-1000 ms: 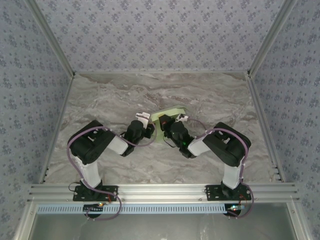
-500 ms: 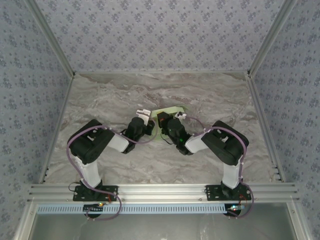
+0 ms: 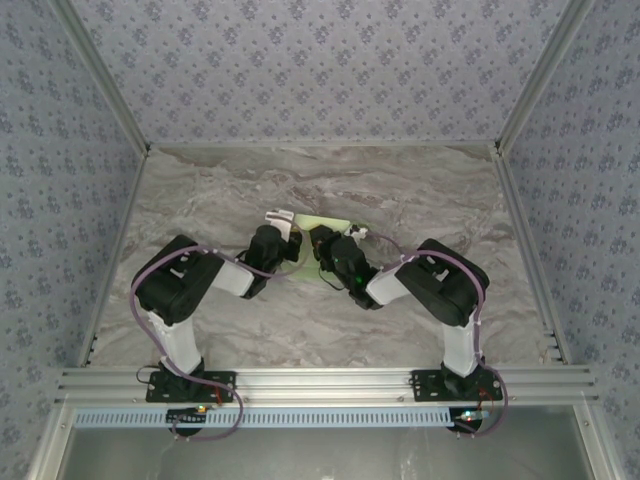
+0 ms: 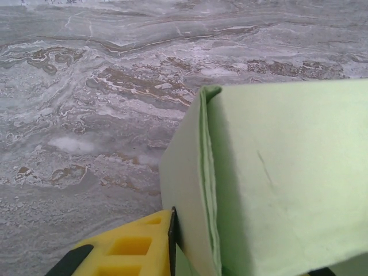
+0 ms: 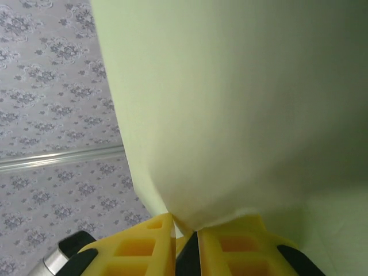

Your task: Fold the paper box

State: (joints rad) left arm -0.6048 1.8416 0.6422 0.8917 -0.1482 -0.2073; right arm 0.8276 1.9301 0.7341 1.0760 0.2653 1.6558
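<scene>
The paper box (image 3: pixel 327 221) is a pale light-green card piece held up between the two arms at mid-table. In the left wrist view the paper box (image 4: pixel 276 172) shows a broad flat panel and a doubled side wall. My left gripper (image 4: pixel 187 244) clamps that wall; one yellow finger (image 4: pixel 135 246) presses its outer face and the other finger is hidden behind the card. My right gripper (image 5: pixel 186 230) is shut on a lower corner of the paper box (image 5: pixel 230 103), whose card rises in front of the camera. From above, the left gripper (image 3: pixel 287 229) and right gripper (image 3: pixel 319 239) sit side by side.
The marble-patterned table (image 3: pixel 200 200) stretches around the arms, bounded by patterned walls (image 3: pixel 320 70) at the back and sides. An aluminium rail (image 3: pixel 320 380) carries the arm bases along the near edge.
Both grippers and the box have shifted left and slightly away from the bases. More of the box's lower panel shows between the wrists.
</scene>
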